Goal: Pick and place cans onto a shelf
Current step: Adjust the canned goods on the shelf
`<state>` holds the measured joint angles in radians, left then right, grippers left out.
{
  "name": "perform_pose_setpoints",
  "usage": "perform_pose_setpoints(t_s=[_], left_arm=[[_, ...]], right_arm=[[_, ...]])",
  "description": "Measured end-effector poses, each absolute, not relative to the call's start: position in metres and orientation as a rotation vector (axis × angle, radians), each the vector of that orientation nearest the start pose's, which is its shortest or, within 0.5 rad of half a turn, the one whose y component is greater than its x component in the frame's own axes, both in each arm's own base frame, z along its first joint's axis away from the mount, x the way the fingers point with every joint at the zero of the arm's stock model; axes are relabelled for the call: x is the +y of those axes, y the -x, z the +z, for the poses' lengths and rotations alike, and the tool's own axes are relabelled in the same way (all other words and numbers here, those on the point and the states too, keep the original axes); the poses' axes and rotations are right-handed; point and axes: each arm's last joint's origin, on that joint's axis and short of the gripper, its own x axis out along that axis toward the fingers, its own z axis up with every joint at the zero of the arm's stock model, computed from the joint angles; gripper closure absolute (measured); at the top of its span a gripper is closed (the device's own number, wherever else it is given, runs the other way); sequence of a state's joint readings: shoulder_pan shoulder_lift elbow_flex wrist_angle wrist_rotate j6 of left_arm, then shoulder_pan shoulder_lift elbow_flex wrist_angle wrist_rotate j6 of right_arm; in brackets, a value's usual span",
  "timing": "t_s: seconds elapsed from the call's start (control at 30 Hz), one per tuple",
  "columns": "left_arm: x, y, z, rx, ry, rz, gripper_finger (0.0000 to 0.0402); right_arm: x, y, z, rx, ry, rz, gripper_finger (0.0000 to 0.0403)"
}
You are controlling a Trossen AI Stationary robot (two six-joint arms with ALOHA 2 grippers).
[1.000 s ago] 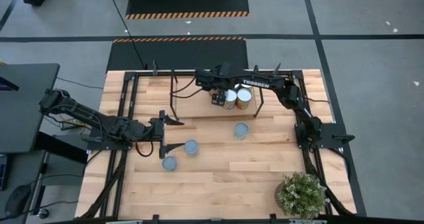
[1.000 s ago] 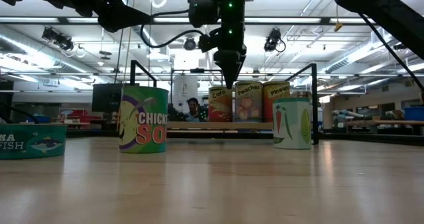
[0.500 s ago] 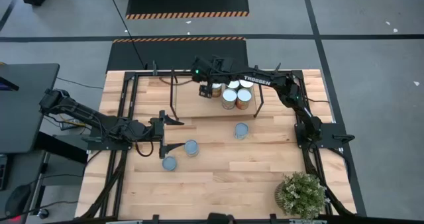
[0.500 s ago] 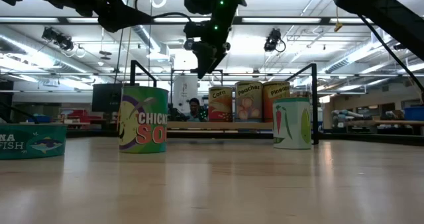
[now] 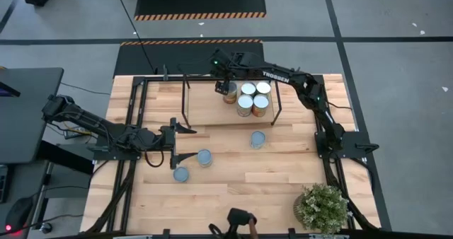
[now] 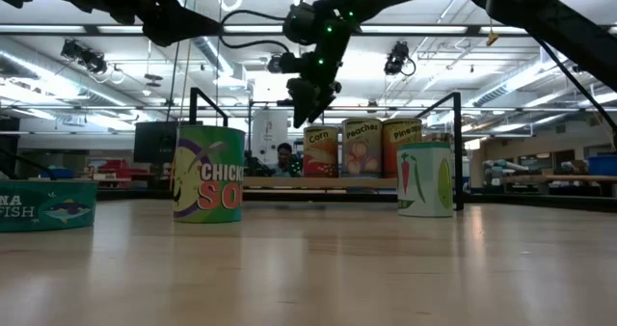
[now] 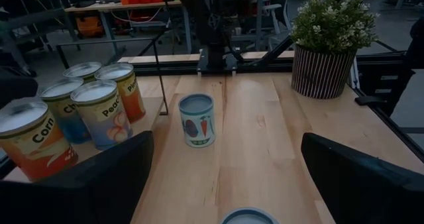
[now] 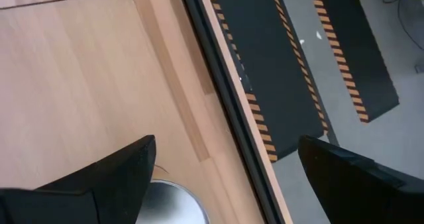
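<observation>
1. Three short metal cans with blue-grey tops remain on the pale wooden surface [image 5: 233, 196]: two [image 5: 204, 158] [image 5: 181, 174] just beside the left end effector [image 5: 182, 141], one [image 5: 257, 139] between the arms.
2. Cans stand upright, axes vertical.
3. The left end effector, open and empty, is nearer.
4. The right end effector [image 5: 225, 83], open and empty, hovers over the light-wood, black-framed shelf [image 5: 205, 112], beside five shelved cans [image 5: 251, 97].
</observation>
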<state>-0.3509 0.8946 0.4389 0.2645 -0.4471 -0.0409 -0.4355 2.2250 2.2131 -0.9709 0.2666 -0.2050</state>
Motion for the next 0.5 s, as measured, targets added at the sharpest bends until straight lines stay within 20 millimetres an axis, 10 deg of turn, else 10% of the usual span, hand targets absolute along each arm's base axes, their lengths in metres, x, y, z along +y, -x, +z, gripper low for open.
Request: perform_pose_setpoints(t_s=[0.5], left_arm=[[-0.0547,-0.1858,0.2376,0.175,-0.034,0.100,0.0013]], right_arm=[[-0.2117,-0.4211,0.2874,1.153,0.084,-0.590,0.0026]])
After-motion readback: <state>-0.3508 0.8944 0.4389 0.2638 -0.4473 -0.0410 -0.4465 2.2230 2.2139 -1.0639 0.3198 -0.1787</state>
